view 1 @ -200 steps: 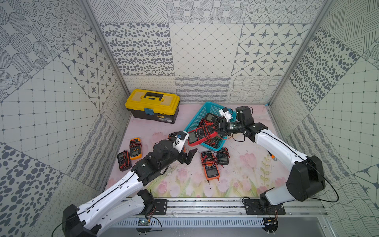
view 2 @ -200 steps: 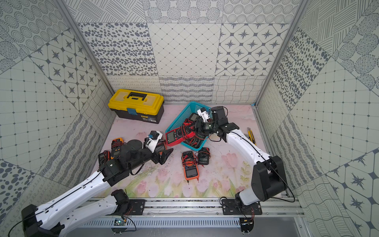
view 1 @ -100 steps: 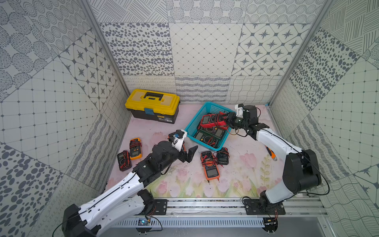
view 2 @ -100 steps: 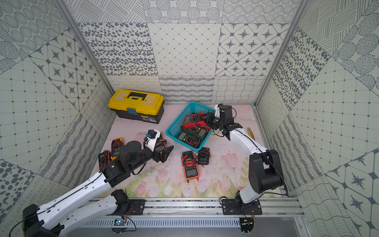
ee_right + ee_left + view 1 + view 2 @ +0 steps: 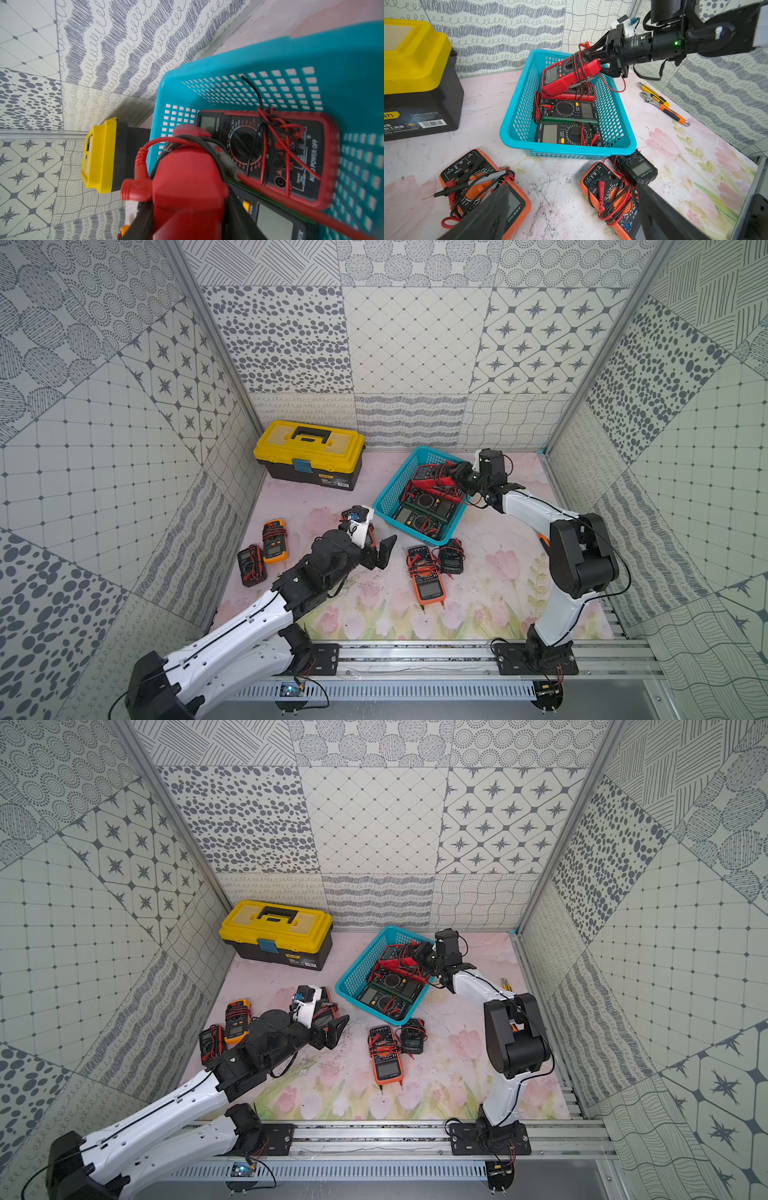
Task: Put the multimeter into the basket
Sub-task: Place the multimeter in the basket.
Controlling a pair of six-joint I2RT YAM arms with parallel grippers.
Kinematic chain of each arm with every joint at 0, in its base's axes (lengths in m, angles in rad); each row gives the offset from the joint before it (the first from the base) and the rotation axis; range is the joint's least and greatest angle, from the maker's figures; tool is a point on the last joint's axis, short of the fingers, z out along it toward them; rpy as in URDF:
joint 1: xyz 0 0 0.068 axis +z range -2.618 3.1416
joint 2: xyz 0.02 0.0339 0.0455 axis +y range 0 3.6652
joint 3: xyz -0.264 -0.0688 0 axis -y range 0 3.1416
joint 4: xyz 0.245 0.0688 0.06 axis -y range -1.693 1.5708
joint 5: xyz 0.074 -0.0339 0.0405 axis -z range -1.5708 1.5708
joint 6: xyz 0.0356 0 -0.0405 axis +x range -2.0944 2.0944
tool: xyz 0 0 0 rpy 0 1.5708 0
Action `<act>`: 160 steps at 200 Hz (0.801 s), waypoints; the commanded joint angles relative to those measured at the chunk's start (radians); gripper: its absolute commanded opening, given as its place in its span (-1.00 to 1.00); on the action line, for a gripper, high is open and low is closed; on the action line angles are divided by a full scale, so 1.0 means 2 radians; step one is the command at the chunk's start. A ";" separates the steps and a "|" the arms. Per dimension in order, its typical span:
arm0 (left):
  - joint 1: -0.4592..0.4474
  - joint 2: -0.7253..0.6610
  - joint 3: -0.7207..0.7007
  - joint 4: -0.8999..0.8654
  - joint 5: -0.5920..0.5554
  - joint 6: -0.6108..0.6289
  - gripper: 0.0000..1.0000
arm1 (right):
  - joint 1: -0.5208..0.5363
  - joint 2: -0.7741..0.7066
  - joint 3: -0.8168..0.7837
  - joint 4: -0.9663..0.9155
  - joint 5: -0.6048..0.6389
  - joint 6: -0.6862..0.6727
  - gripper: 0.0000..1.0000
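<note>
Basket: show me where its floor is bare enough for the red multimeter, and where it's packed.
Bare: the narrow strip of basket floor along the wall facing the toolbox. Packed: the rest, three multimeters side by side; the right gripper holds the red multimeter tilted over the far one.

Left hand [image 5: 377, 549] low, jaws wide, right arm outstretched, right hand [image 5: 455, 477] clamped.

You have bright, even light from overhead in both top views, sharp throughout, with only soft, short shadows on the floor [image 5: 498, 572]. Your right wrist view is smeared: the red meter [image 5: 187, 187] against the lens is out of focus and the basket [image 5: 270, 52] rim blurs. In the left wrist view the left fingers [image 5: 483, 218] are dark, soft shapes at the edge.
</note>
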 commanded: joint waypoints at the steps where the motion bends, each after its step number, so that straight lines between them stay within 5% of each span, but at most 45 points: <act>1: 0.000 0.005 -0.002 0.038 -0.014 -0.013 0.98 | 0.001 0.012 0.036 0.100 0.006 0.024 -1.00; 73: 0.000 0.018 -0.009 0.050 -0.011 -0.015 0.98 | 0.002 0.056 0.058 0.063 0.028 0.004 -1.00; 121: 0.000 0.025 -0.007 0.054 -0.011 -0.016 0.98 | 0.002 0.054 0.075 -0.021 0.048 -0.021 0.17; 160: 0.000 0.026 -0.005 0.055 -0.013 -0.014 0.98 | 0.002 0.053 0.113 -0.106 0.073 -0.043 0.51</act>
